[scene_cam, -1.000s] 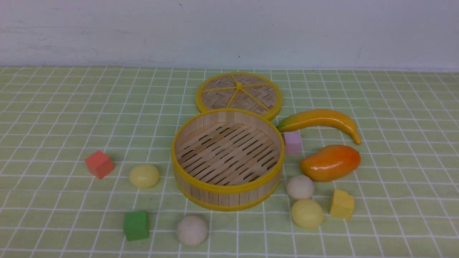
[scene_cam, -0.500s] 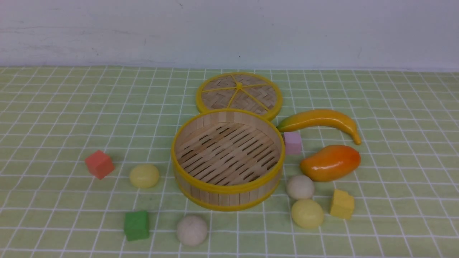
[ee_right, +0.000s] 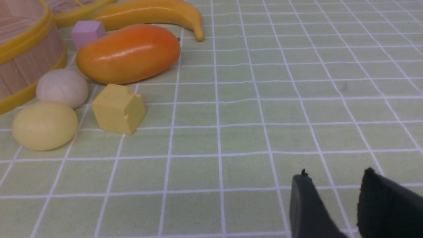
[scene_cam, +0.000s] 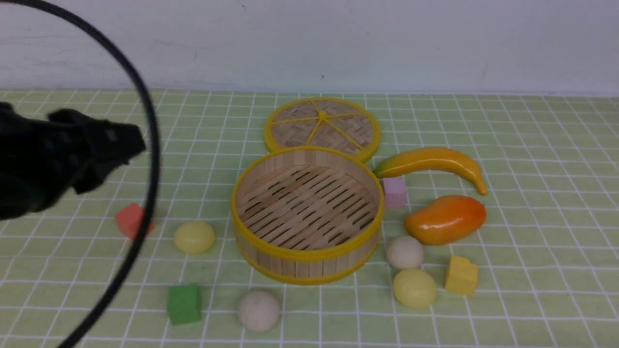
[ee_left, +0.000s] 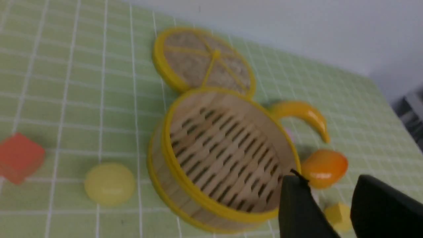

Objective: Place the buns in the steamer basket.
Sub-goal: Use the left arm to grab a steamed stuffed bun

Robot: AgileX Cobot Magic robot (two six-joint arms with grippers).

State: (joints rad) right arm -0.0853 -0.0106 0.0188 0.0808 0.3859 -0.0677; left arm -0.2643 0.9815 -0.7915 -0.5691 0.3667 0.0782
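Left fingers [ee_left: 297, 211]: spread, nothing between them; tips only in the wrist view, the rest cut off at the frame edge. Left arm [scene_cam: 48, 159] in the front view: a dark blurred mass with a looping black cable [scene_cam: 152, 159]; fingers not distinguishable there.

Steamer basket [scene_cam: 307, 263]: upright on the tabletop [scene_cam: 532, 193], nothing inside, well below and beyond the left fingertips, rim partly hidden behind one. Yellow bun [scene_cam: 194, 237] and off-white bun [scene_cam: 258, 310]: outside the basket, on the left-finger side. Red cube [scene_cam: 130, 220]: partly crossed by the cable.

Right fingers [ee_right: 310, 205]: spread, empty, seen in the wrist view only, cut off likewise. Second off-white bun [scene_cam: 405, 252] and second yellow bun [scene_cam: 414, 288]: well ahead of the right fingers, beside the basket wall, near the yellow cube [scene_cam: 461, 275].
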